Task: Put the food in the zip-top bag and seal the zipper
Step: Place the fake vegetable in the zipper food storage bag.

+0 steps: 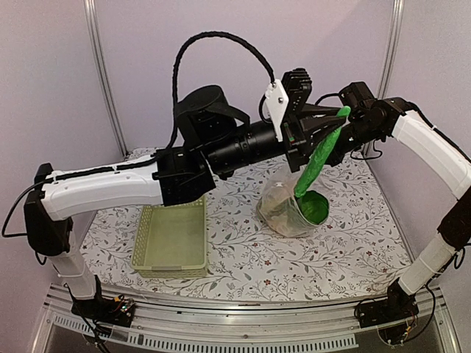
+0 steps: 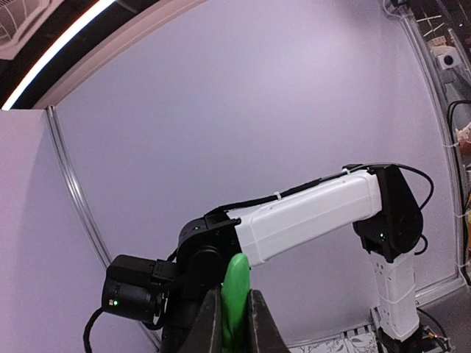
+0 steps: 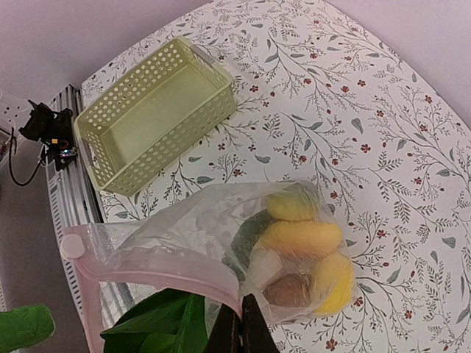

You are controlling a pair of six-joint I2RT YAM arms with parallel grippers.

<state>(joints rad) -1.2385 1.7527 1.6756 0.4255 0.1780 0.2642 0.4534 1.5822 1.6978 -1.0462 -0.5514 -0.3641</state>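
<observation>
While the lemon (image 3: 335,279) and other pieces sit in the zip-top bag (image 3: 191,220) on the surface (image 3: 331,110), my left pincer (image 2: 234,296) clamps the cucumber (image 1: 320,154) above its mouth; right pincer (image 3: 239,331) together, possibly empty; zipper (image 3: 147,273) unsealed.

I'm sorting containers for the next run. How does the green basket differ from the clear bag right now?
The basket is opaque pale green with rigid slotted walls; the zip-top bag is clear, crinkly plastic. The basket is empty; the bag holds toy food, yellow and brown pieces showing through. The basket has no closure; the bag has a pinkish zipper along its mouth. Both are containers over the floral tablecloth.
</observation>
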